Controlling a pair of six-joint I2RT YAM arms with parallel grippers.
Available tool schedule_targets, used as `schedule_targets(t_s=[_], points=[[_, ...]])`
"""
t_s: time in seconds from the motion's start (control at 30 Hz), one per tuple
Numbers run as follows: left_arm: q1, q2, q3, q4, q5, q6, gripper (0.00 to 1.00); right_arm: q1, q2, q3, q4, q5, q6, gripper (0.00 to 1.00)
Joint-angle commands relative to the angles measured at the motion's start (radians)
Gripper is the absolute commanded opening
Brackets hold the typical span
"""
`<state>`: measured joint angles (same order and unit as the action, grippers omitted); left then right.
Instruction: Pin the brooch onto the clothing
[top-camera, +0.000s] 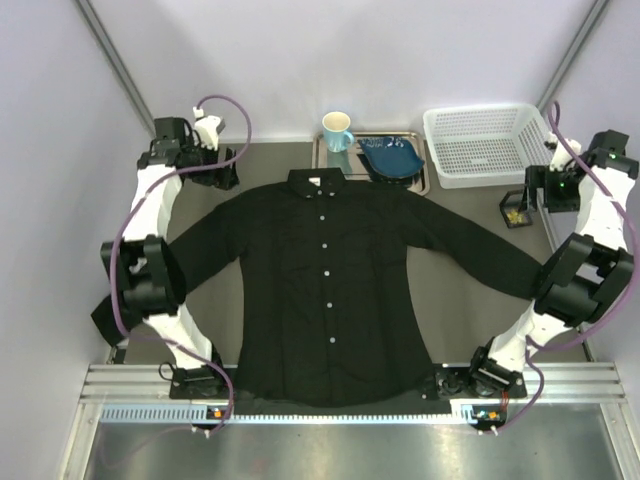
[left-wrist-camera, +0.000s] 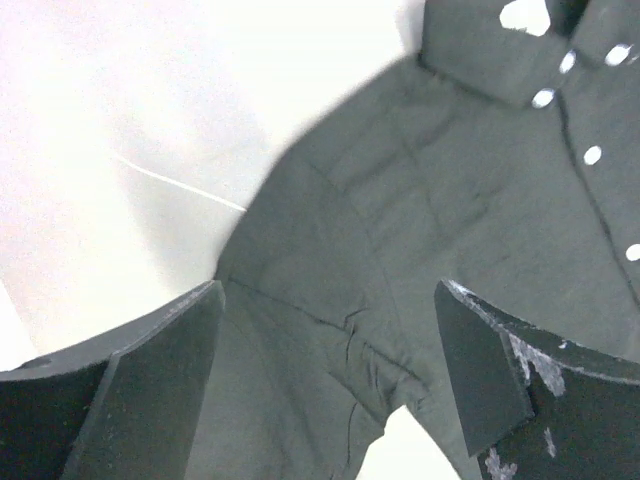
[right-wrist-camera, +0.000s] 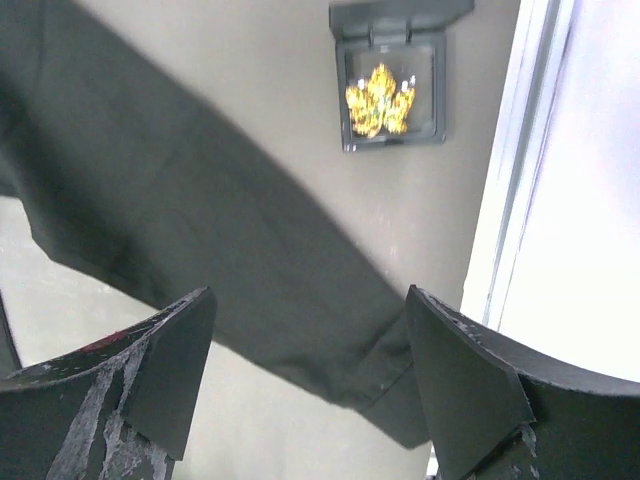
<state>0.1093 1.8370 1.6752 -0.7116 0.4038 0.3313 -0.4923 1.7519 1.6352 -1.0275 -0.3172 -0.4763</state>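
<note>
The clothing (top-camera: 325, 290), a black button-up shirt, lies spread flat on the table with both sleeves out. The brooch (top-camera: 516, 213), a small golden leaf, rests in a little open black box (top-camera: 512, 200) near the right sleeve. My left gripper (top-camera: 226, 168) hovers open above the shirt's left shoulder; the wrist view shows the shoulder and armpit seam (left-wrist-camera: 380, 330) under its open jaws (left-wrist-camera: 330, 300). My right gripper (top-camera: 541, 190) hangs open above the right sleeve (right-wrist-camera: 200, 220). In its wrist view the brooch (right-wrist-camera: 379, 100) lies ahead of the gripper (right-wrist-camera: 310, 300), apart from it.
At the back stand a light-blue mug (top-camera: 337, 130), a metal tray (top-camera: 421, 182) holding a blue dish (top-camera: 390, 157), and a white basket (top-camera: 487, 145). White walls close in both sides. The table's right edge (right-wrist-camera: 510, 200) runs just past the box (right-wrist-camera: 392, 142).
</note>
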Motion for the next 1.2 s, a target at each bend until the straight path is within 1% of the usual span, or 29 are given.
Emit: schedule_targets(t_s=[0.0, 0.03, 0.07, 0.1, 0.13, 0.17, 0.23, 0.27, 0.37, 0.43, 0.47, 0.57, 0.63, 0.7, 0.83, 1.17], points=[[0.001, -0.240, -0.161, 0.373, 0.094, -0.170, 0.92, -0.008, 0.024, 0.071, 0.043, -0.097, 0.024, 0.79], [0.003, -0.272, -0.195, 0.424, 0.154, -0.173, 0.99, -0.009, 0.040, 0.077, 0.053, -0.095, 0.018, 0.79], [0.001, -0.298, -0.253, 0.527, 0.182, -0.175, 0.98, -0.011, 0.053, 0.077, 0.063, -0.100, 0.012, 0.78], [0.000, -0.341, -0.282, 0.582, 0.190, -0.207, 0.99, -0.011, 0.088, 0.078, 0.088, -0.109, 0.001, 0.78], [0.000, -0.357, -0.302, 0.628, 0.193, -0.225, 0.99, -0.011, 0.106, 0.084, 0.098, -0.120, -0.002, 0.79], [0.000, -0.364, -0.296, 0.635, 0.190, -0.236, 0.99, -0.011, 0.129, 0.090, 0.102, -0.128, -0.005, 0.79], [0.000, -0.349, -0.255, 0.582, 0.191, -0.244, 0.99, -0.011, 0.181, 0.113, 0.106, -0.135, -0.024, 0.80], [0.001, -0.326, -0.206, 0.508, 0.204, -0.224, 0.99, -0.011, 0.198, 0.121, 0.106, -0.128, -0.030, 0.82], [0.000, -0.303, -0.187, 0.468, 0.205, -0.235, 0.99, -0.012, 0.247, 0.141, 0.115, -0.114, -0.062, 0.87], [0.001, -0.308, -0.236, 0.509, 0.213, -0.247, 0.99, -0.014, 0.270, 0.152, 0.127, -0.117, -0.070, 0.87], [0.000, -0.308, -0.252, 0.527, 0.242, -0.245, 0.99, -0.014, 0.274, 0.150, 0.138, -0.121, -0.070, 0.86], [0.000, -0.274, -0.273, 0.564, 0.257, -0.229, 0.98, -0.012, 0.294, 0.144, 0.188, -0.137, -0.067, 0.84], [-0.002, -0.249, -0.244, 0.543, 0.271, -0.236, 0.97, -0.012, 0.301, 0.131, 0.211, -0.158, -0.059, 0.82], [-0.002, -0.223, -0.229, 0.528, 0.290, -0.198, 0.95, -0.012, 0.314, 0.120, 0.256, -0.172, -0.055, 0.81], [-0.002, -0.211, -0.232, 0.532, 0.279, -0.193, 0.95, -0.008, 0.350, 0.143, 0.260, -0.129, -0.051, 0.82], [-0.002, -0.216, -0.262, 0.521, 0.244, -0.180, 0.95, 0.020, 0.379, 0.100, 0.329, -0.091, -0.048, 0.80]])
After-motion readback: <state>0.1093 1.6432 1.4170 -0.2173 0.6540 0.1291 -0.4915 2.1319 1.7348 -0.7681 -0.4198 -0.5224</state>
